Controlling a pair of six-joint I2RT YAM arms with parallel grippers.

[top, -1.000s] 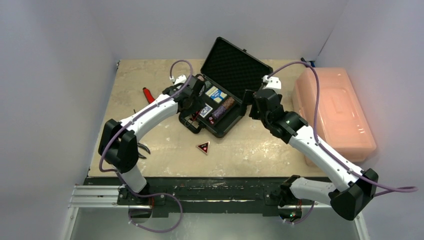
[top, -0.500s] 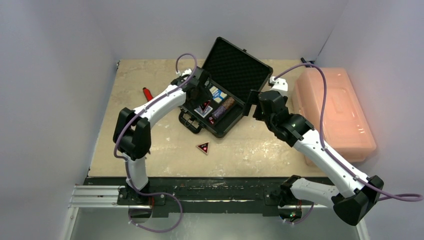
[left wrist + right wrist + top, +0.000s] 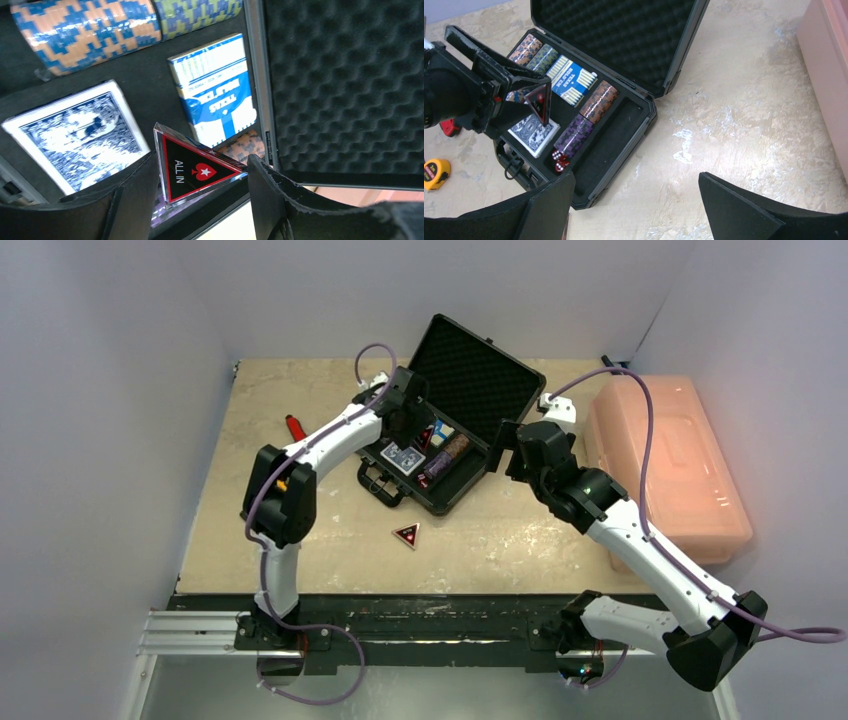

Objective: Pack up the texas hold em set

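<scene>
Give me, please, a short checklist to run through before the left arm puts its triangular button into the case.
1. ALL IN button clamped between the fingers of the left gripper: ok.
2. Button is above the briefcase: ok.
3. Lid open and out of the way: ok.
4. Empty compartment available: ok, the long slot beside the chip stacks is bare.
5. Right gripper open and holding nothing: ok.
6. Second button packed: not ok, it lies on the table in front of the case.
</scene>
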